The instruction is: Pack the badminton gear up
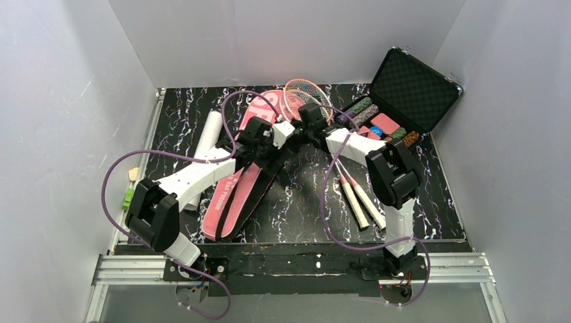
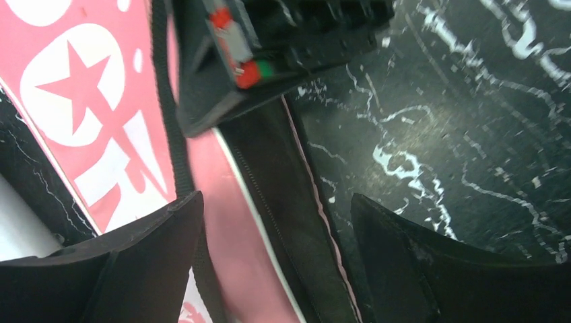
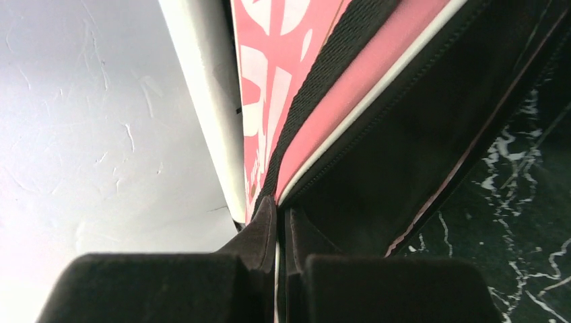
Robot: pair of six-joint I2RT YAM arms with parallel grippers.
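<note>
The pink bag (image 1: 232,195) lies slantwise on the left half of the black marbled table (image 1: 303,202), its upper end towards the back wall, its black-lined mouth facing the middle. Both arms reach in and meet over that upper end. The right hand (image 3: 281,215) has its fingers pinched together on the bag's rim, just where the white piping meets the dark lining. The left hand (image 2: 276,202) hovers close beside it with its fingers spread wide, holding nothing; the lining runs between them, though whether they touch it I cannot tell. The white tube (image 1: 207,138) rests along the bag's far left side, just beside it. The two rackets (image 1: 353,202) lie outside the bag to its right – pink heads near the back, partly hidden behind the hands, white handles pointing towards the near edge. In the back right corner stands the open black case (image 1: 411,87) with coloured rolls and other small gear.
</note>
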